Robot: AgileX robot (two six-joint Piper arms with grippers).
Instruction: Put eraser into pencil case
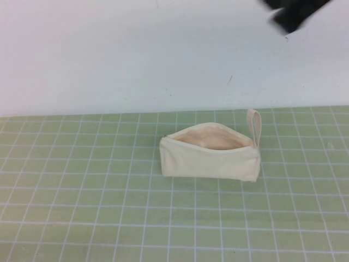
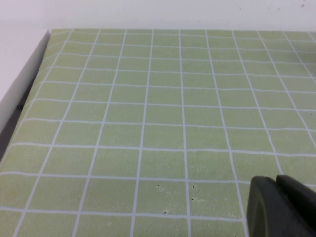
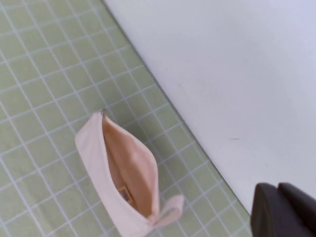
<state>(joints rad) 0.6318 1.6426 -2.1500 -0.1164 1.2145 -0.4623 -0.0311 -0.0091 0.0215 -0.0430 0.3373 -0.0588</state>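
pencil case point(image 1: 210, 158), eraser point(image 3: 124, 194) inside, right-wrist only

I see the table point(image 1: 82, 207), a green mat with a white grid, carrying only the pencil case point(image 1: 210, 162) near its far edge, unzipped with its mouth open and its loop strap upright.

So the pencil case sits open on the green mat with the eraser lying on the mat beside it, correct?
Not quite. The pencil case does sit open on the green mat, but the eraser lies inside it, as the right wrist view shows. The right gripper is raised above; the left gripper is off to the side.
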